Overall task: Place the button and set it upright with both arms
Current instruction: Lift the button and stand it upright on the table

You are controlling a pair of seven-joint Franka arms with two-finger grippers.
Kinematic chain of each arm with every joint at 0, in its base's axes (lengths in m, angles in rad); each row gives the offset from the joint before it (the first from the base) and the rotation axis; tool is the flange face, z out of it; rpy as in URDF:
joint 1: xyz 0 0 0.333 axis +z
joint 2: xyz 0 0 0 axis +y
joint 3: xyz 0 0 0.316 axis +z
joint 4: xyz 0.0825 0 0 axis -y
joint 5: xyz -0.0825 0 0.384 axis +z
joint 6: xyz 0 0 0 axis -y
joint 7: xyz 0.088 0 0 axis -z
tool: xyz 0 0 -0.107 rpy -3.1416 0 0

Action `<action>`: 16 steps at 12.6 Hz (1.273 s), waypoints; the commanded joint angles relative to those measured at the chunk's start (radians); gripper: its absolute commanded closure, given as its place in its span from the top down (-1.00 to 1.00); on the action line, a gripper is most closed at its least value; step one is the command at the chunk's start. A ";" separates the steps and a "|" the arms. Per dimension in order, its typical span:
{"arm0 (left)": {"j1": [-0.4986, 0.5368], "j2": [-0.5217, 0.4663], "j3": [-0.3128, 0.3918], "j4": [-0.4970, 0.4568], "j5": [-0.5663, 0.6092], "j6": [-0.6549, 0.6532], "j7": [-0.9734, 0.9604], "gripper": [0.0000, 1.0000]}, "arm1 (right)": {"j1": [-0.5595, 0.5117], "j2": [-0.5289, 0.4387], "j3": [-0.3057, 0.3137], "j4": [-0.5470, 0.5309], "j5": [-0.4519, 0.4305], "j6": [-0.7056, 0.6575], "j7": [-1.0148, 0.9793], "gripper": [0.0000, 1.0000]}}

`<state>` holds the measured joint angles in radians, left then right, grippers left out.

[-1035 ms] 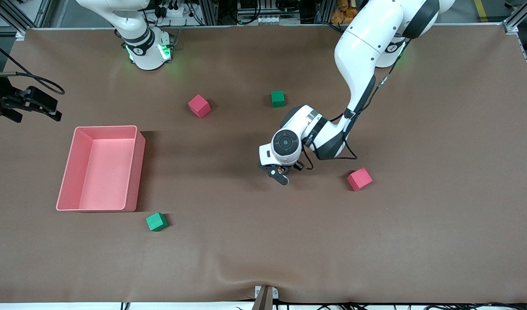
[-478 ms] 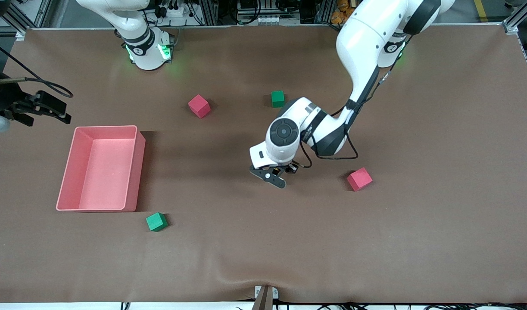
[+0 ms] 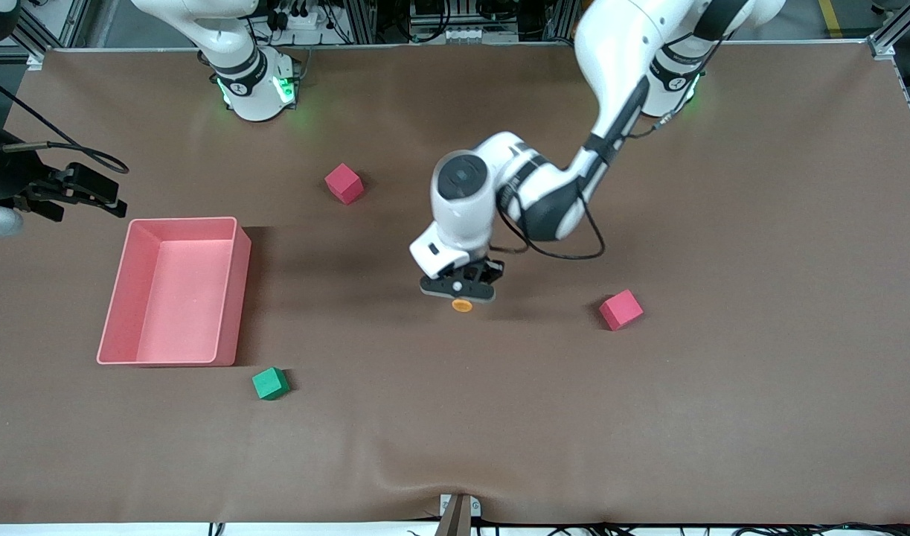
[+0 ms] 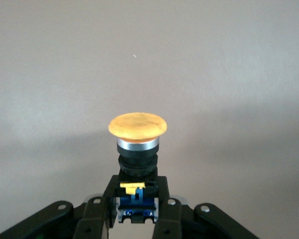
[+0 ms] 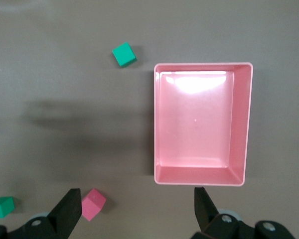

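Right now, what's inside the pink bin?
Nothing shows inside the pink bin: the right wrist view shows its whole floor bare, with only a glare patch. The button is in the left gripper, not there.

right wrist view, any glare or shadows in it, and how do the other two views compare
Right wrist view: white glare on the pink bin floor, soft dark arm shadow across the table beside it. Front view: a broad shadow on the table runs from the bin toward the left gripper. Left wrist view: the button is sharp, the cloth past it plain and soft.

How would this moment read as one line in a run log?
left gripper: shut on button, over table middle | right gripper: open, waiting above pink tray
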<state>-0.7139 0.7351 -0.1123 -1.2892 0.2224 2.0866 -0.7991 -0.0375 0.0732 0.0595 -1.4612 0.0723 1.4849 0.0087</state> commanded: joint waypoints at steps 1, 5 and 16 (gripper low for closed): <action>-0.024 -0.013 0.013 -0.009 0.089 0.026 -0.162 -1.00 | -0.009 -0.007 0.005 0.018 0.006 -0.073 0.001 1.00; -0.051 -0.016 0.011 -0.012 0.268 0.070 -0.436 -1.00 | -0.010 -0.007 0.005 0.035 0.006 -0.095 0.002 1.00; -0.237 0.121 0.008 -0.087 1.036 0.082 -1.444 -1.00 | -0.004 -0.039 0.008 0.024 -0.039 -0.146 0.008 1.00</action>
<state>-0.9473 0.8300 -0.1147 -1.3741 1.1381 2.1589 -2.1375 -0.0374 0.0484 0.0590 -1.4330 0.0495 1.3477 0.0086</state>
